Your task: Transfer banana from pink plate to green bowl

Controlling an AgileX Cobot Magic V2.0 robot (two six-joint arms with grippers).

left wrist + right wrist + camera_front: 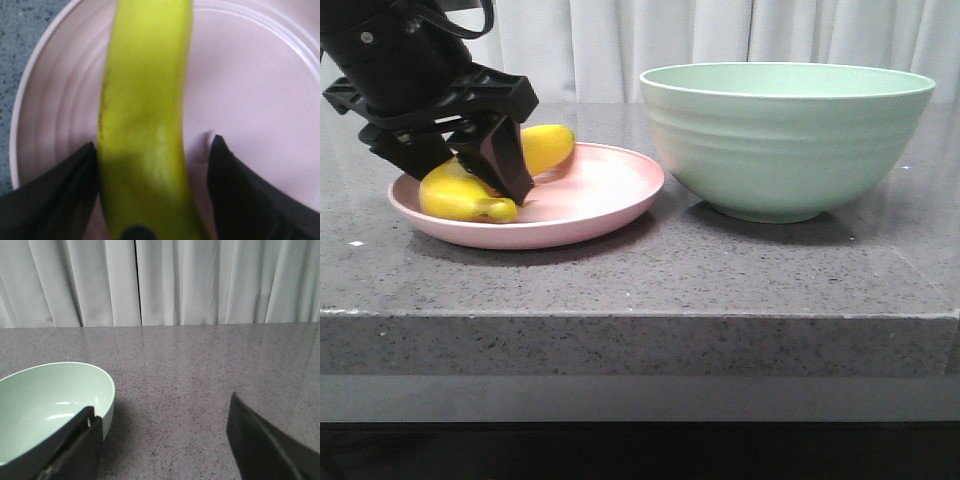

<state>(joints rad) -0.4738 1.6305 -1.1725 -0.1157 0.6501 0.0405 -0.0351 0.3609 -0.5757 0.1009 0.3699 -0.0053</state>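
The yellow banana (460, 196) lies on the pink plate (595, 190) at the left of the counter. My left gripper (470, 175) is down on the plate, open, with one finger on each side of the banana. In the left wrist view the banana (145, 100) runs between the two black fingers over the plate (250, 100). One finger sits against the banana and the other stands a little off it. The green bowl (785, 140) stands empty to the right of the plate. My right gripper (160, 440) is open and empty, beside the bowl (45, 395), out of the front view.
The plate and the bowl stand close together on a grey speckled stone counter (650, 270), whose front edge is near the camera. White curtains (160, 280) hang behind the counter.
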